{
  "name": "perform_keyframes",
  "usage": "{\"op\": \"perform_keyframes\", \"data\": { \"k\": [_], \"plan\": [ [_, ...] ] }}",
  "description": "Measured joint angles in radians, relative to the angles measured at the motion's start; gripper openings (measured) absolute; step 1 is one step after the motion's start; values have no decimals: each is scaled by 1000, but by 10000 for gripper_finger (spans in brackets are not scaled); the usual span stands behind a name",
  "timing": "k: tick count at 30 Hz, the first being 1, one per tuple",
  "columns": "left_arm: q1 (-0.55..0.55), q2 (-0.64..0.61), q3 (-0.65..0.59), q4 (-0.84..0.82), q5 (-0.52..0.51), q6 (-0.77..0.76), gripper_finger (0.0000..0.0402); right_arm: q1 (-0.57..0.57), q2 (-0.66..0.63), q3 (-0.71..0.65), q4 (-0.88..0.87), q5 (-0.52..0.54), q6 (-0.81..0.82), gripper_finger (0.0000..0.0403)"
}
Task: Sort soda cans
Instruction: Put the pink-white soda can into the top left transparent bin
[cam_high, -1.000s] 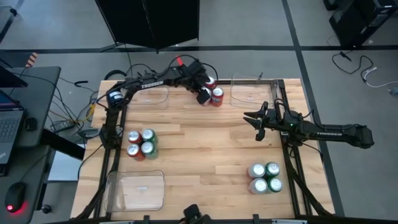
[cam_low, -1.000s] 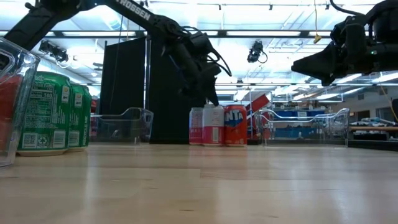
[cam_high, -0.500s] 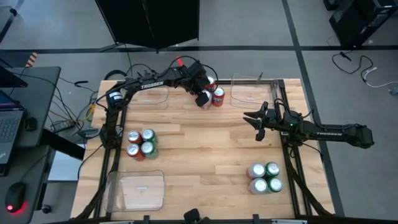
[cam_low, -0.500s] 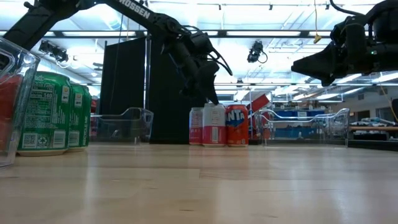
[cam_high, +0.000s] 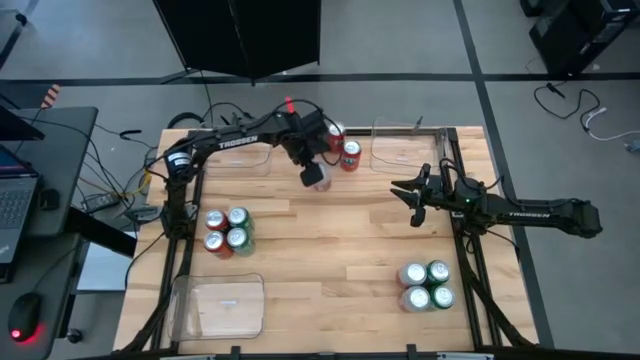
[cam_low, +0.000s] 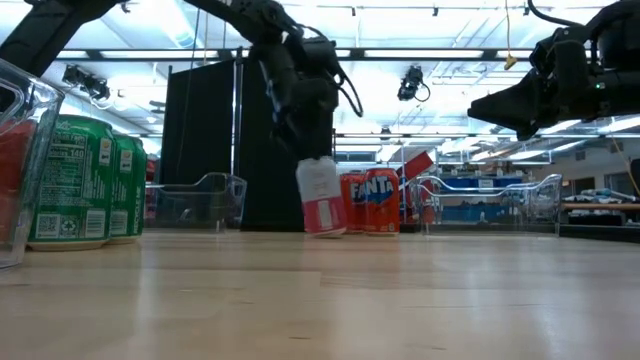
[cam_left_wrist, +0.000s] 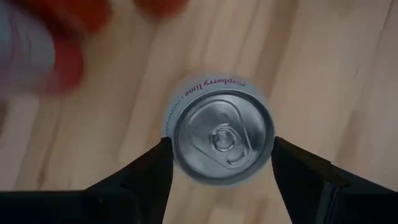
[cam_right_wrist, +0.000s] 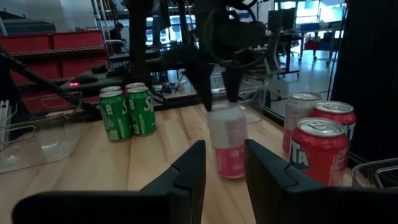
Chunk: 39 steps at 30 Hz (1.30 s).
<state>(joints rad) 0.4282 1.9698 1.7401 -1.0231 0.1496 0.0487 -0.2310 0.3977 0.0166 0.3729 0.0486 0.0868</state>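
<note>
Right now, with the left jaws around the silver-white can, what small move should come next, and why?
Probably lift a little higher before travelling. The left gripper clamps the silver-white can, which hangs tilted, its base barely off the table, close beside the red cans.

- The wooden surface (cam_high: 330, 250) is made of light planks.
- A clear plastic tray (cam_high: 218, 306) sits at a near corner of the surface.
- Two more clear trays (cam_high: 403, 148) (cam_high: 243, 155) sit along the far edge.
- A black panel (cam_high: 250, 35) stands on the grey floor behind the surface.
- A desk (cam_high: 45, 180) with a laptop (cam_high: 12, 205) and a mouse (cam_high: 25, 320) stands at one side.
- Cables (cam_high: 575, 105) lie on the floor.
</note>
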Motion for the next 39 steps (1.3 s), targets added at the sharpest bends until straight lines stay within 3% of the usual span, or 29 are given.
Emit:
{"op": "perform_keyframes", "data": {
  "k": [5, 15, 23, 31, 34, 39],
  "plan": [
    [-27, 0, 14, -78, -28, -5, 247, 0, 0, 0, 0, 0, 0, 96],
    [-43, 2, 15, 35, -83, 20, 227, 1, 0, 0, 3, 0, 0, 96],
    [-54, 0, 16, -6, -88, 50, 155, 1, 4, 0, 8, -26, -2, 96],
    [-83, -3, -134, 124, -99, 97, 14, 53, 58, 0, 51, -68, -19, 77],
    [-89, -3, -213, 233, -89, 102, 8, 93, 109, 22, 76, -68, -31, 56],
    [-106, -3, -306, 429, 42, 109, 3, 159, 246, 132, 10, -8, -62, 20]
  ]
}}
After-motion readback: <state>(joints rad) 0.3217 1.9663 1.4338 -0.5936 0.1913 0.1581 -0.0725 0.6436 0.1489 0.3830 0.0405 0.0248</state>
